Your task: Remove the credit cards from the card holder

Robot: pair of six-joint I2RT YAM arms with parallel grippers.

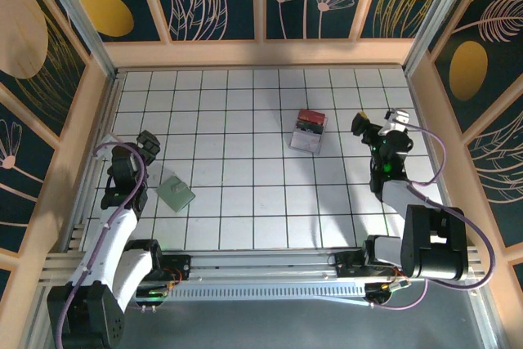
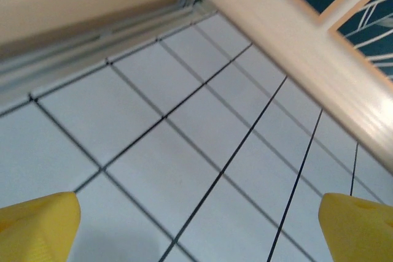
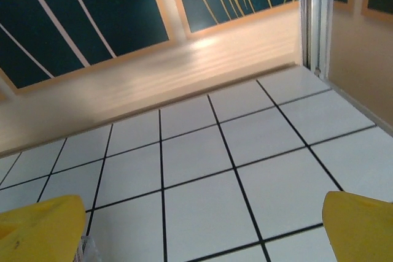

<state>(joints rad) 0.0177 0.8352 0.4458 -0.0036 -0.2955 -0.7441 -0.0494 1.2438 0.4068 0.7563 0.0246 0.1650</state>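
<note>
Start at the left: your left gripper [image 1: 149, 143] is over the left side of the white tiled table [image 1: 245, 104], close to the wooden side rail [image 1: 91, 120]. Its jaws are spread as wide as they go and it has hold of nothing. In the left wrist view its yellow fingertips [image 2: 37, 228] stand at the two bottom corners, with bare tiles and black grid lines between them and the rail running across the far corner. Just to the right of that gripper, and a little nearer to you, the card holder [image 1: 176, 194] lies flat on the tiles in the near-left part of the table. It is turned at an angle to the grid and is apart from the fingers. From above it reads as a small grey-green square, and you cannot tell at this size whether it is folded shut. Right of centre, in the far half, stands a clear plastic box [image 1: 309, 132] with red and black contents, well apart from the card holder. Further right, near the right wall, your right gripper [image 1: 380, 120] is likewise wide open and empty. In the right wrist view its yellow fingertips [image 3: 40, 228] frame bare tiles, facing the far wooden ledge [image 3: 184, 72] and the dark painted panels.
</note>
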